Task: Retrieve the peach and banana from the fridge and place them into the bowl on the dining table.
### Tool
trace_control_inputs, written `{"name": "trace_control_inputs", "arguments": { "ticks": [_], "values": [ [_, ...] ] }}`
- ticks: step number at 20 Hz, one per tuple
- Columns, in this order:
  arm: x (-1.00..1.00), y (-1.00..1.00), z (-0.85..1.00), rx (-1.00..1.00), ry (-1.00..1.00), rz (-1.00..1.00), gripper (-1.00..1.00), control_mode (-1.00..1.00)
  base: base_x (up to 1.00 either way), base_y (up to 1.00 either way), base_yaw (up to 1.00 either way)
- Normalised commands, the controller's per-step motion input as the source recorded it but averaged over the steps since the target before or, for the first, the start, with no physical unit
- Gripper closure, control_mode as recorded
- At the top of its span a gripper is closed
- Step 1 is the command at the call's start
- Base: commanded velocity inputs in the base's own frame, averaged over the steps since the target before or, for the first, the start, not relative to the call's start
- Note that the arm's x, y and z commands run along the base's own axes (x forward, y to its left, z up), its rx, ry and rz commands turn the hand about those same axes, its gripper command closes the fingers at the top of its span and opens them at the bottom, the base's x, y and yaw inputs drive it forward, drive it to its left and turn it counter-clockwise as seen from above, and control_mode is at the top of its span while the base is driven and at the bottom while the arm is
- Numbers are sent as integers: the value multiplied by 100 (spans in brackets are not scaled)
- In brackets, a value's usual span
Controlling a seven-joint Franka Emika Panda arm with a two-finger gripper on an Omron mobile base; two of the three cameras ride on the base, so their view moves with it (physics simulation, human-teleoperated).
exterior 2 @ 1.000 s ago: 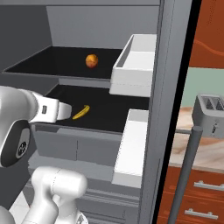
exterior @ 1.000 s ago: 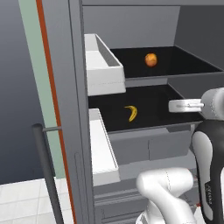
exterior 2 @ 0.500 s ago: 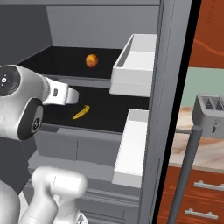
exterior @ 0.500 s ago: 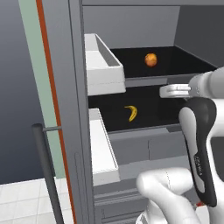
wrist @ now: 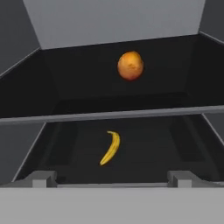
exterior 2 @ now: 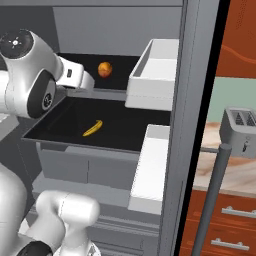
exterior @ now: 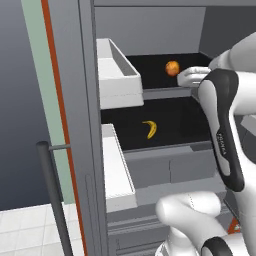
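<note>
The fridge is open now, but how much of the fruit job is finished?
Done: the fridge stands open. In hand: the hand, open and empty, faces the shelves from the front. Left: the peach lies on the upper shelf and the banana on the lower one, so neither fruit is picked up or carried to the bowl.

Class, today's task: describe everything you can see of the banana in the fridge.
The banana is small, bright yellow and crescent-shaped, with a smooth, thinly dark-streaked skin. It lies flat and alone on the fridge's dark lower shelf, touching only that surface. The peach sits on the shelf above, further back. The open hand is up at the upper shelf's level, clear of the banana.
</note>
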Motion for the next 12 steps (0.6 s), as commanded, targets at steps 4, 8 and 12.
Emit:
{"name": "trace_control_inputs", "arguments": {
  "ticks": [4, 8, 12],
  "values": [
    [45, -12, 6, 0, 3, 0, -100, -100, 0, 0, 0],
    [48, -18, 0, 0, 3, 0, -100, -100, 0, 0, 0],
    [61, -19, -12, 0, 0, 0, -100, -100, 0, 0, 0]
  ]
}}
